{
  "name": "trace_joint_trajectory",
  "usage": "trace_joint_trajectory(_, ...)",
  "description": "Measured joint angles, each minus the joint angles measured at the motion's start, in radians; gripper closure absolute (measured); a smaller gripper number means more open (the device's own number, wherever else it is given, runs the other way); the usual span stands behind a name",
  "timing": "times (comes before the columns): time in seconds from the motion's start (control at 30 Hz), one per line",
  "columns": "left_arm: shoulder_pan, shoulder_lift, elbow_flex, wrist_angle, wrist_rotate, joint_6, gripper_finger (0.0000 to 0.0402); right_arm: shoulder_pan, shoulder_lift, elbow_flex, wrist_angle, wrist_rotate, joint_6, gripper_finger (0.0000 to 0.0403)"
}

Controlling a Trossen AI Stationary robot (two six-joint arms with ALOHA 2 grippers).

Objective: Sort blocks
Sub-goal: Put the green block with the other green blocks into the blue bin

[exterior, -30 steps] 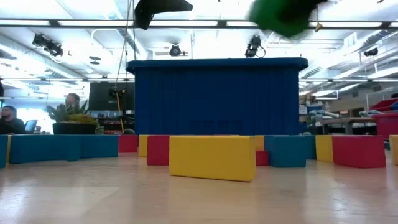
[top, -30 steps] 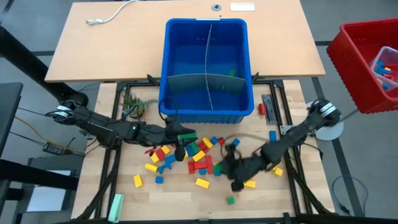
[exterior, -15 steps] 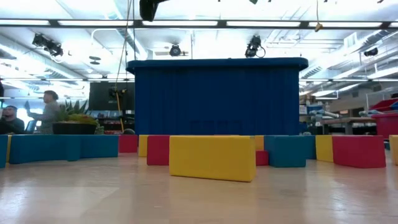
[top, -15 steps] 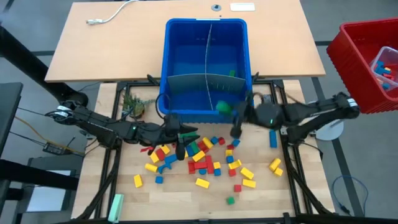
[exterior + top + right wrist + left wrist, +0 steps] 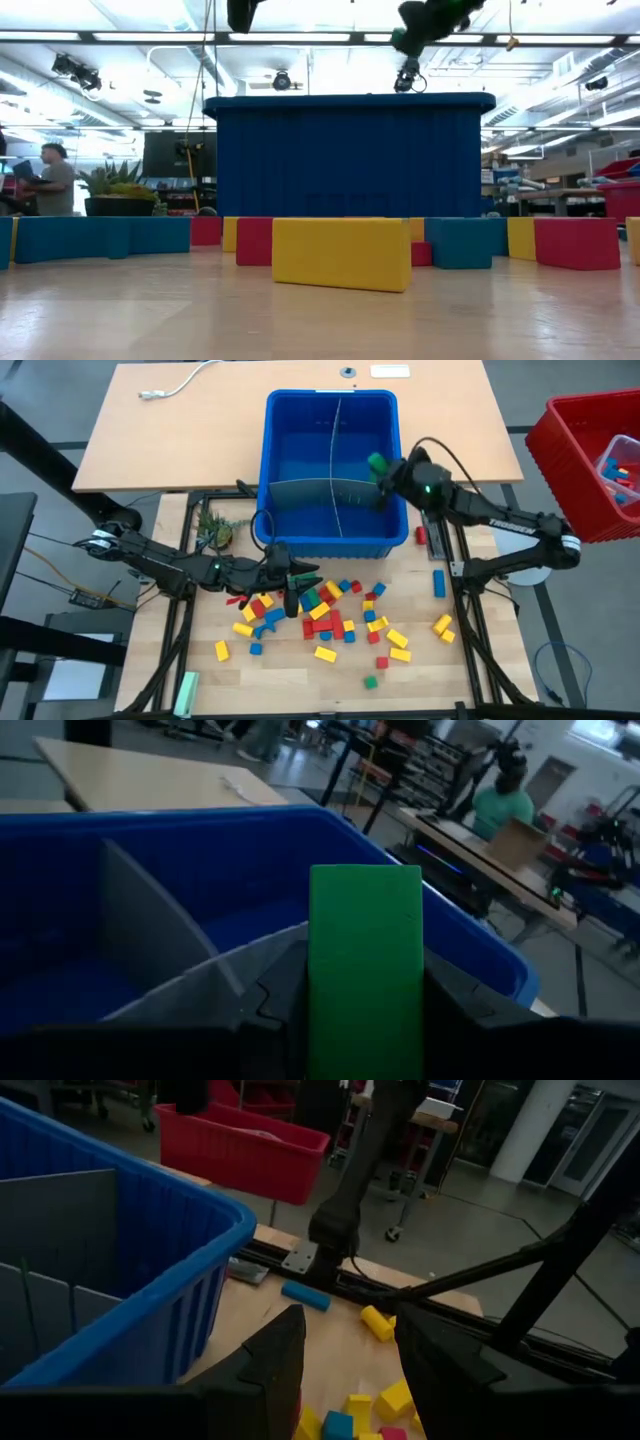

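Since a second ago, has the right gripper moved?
Yes. The right gripper, shut on a green block, has swung from the loose blocks on the table up to the blue bin, over its right rim.

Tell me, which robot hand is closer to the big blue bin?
The right. The right gripper holds a green block above the blue bin, at its right rim. The left gripper hangs over the pile of blocks, in front of the bin.

Your right end effector [image 5: 380, 468] is raised, its arm reaching up and inward, fingers clamped; your left end effector [image 5: 296, 592] is held high too, fingers parted
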Motion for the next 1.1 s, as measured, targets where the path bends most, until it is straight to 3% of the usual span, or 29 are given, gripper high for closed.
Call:
trace_joint_trajectory(0.17,0.001,0.011,0.000,-0.005,-0.007,0.002,0.0235,-0.144,0.062,0.000,0.029,-0.121,0.020,0.0281)
trace_joint_trajectory(0.43,0.002,0.012,0.000,-0.007,-0.010,0.055,0.0235,-0.287,0.179,0.000,0.051,-0.207,0.067,0.0281)
trace_joint_trajectory(0.8,0.002,0.012,0.000,-0.007,-0.010,0.056,0.0235,-0.342,0.230,0.000,0.055,-0.290,0.153,0.0277)
trace_joint_trajectory(1.1,0.002,0.012,0.000,-0.007,-0.010,0.056,0.0235,-0.342,0.229,0.000,0.053,-0.262,0.154,0.0219)
